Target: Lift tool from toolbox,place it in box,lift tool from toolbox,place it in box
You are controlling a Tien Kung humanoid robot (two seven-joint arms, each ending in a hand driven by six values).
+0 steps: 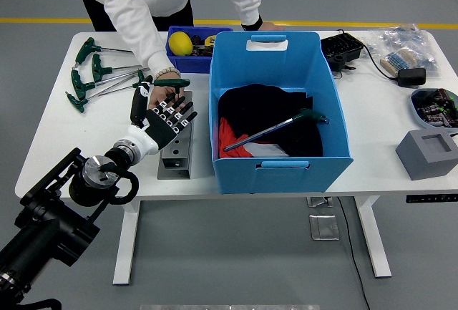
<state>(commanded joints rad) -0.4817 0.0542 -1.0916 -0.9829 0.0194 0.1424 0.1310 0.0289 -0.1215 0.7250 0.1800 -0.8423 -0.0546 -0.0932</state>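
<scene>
Blue box [280, 163] sat mid-table w/ one green-handled T-wrench [275, 129] already lying inside on dark cloth. Left hand [162, 120] hovered over the grey toolbox block [175, 158], fingers spread, gripping nothing. Person's hand [163, 95] held another T-wrench [170, 83] just beyond it.

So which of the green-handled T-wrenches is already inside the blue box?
The one lying diagonally on the black cloth in the blue box, the boxed wrench. The other wrenches lie on the table's left side.
</scene>
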